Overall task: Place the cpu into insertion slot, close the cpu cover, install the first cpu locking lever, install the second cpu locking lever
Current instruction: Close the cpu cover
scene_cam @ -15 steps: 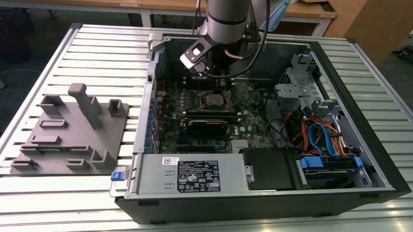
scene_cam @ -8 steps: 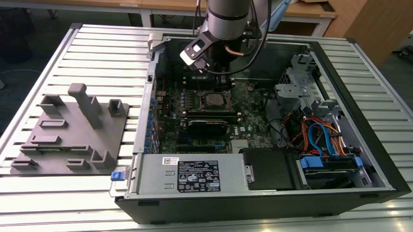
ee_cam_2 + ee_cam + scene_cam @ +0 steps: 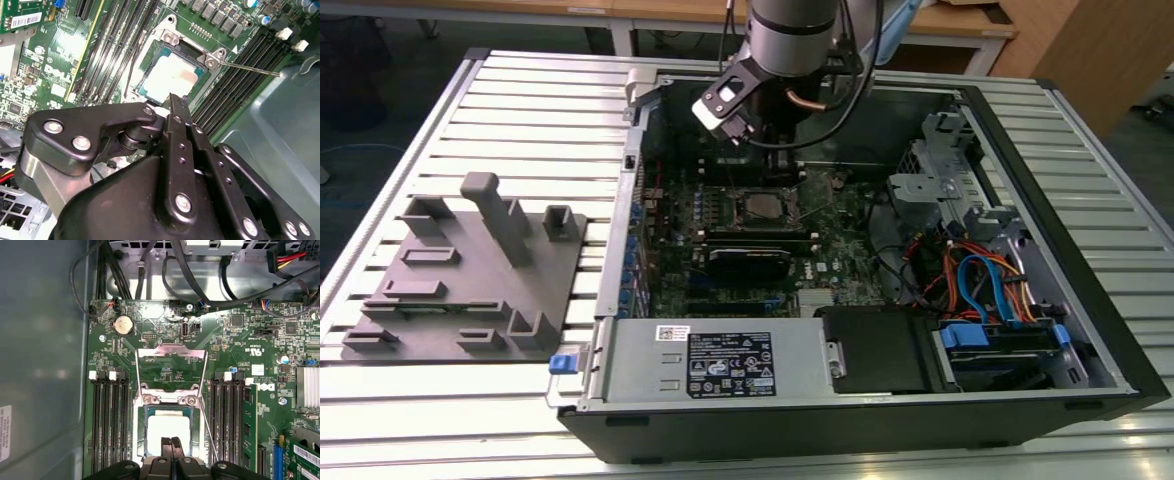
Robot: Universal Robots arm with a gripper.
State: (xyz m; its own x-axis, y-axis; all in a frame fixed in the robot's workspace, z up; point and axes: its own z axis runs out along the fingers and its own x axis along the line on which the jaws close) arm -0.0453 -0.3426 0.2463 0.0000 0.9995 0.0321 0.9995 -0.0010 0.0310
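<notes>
First wrist view: the cpu [image 3: 169,429] already lies in the insertion slot [image 3: 138,432]. The cpu cover [image 3: 171,352] stands open and a locking lever [image 3: 209,430] is unlatched, so three steps apparently remain. The end effector [image 3: 171,441], pressed together and empty, hovers over the chip.

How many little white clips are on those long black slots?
4. Two white clips flank the insertion slot on one side, two on the opposite side. The gripper hides the slots' other ends, so more may exist.

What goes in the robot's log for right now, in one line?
gripper: shut, over cpu | cpu: lying in insertion slot | cpu cover: open
</notes>
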